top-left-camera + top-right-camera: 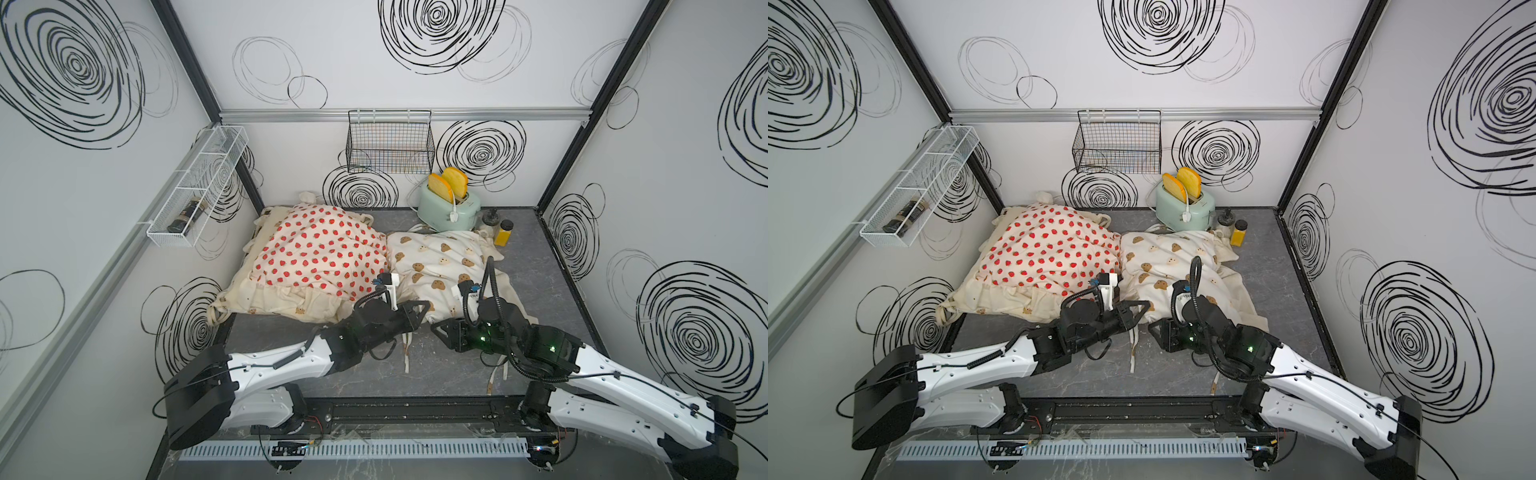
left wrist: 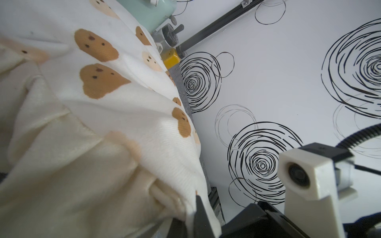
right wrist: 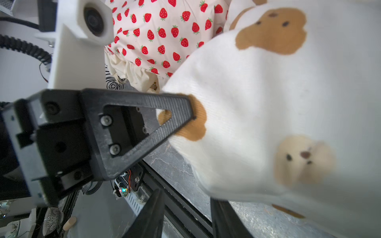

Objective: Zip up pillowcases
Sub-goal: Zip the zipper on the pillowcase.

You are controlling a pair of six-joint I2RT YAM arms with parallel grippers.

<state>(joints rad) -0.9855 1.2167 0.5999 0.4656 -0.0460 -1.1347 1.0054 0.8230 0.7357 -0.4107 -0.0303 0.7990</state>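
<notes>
The white pillowcase with brown bear heads [image 1: 440, 262] lies at the middle right, beside the strawberry pillowcase [image 1: 316, 253]. The strawberry one rests on a cream pillowcase with tiny bears [image 1: 274, 299]. My left gripper [image 1: 423, 309] is shut on the near corner of the bear-head pillowcase [image 2: 127, 115]; the right wrist view shows its fingers [image 3: 185, 115] pinching the fabric. My right gripper [image 1: 436, 330] faces it just to the right. It stands open [image 3: 187, 214] with nothing between its fingers, and the bear-head cloth [image 3: 268, 103] hangs just beyond them. No zipper is visible.
A mint toaster [image 1: 449, 208] with toast and a yellow bottle [image 1: 504, 232] stand at the back right, touching the bear-head pillowcase. Cream ties [image 1: 405, 349] trail over the grey table in front. A black wire basket [image 1: 390, 143] and a white wire shelf [image 1: 199, 187] hang on the walls.
</notes>
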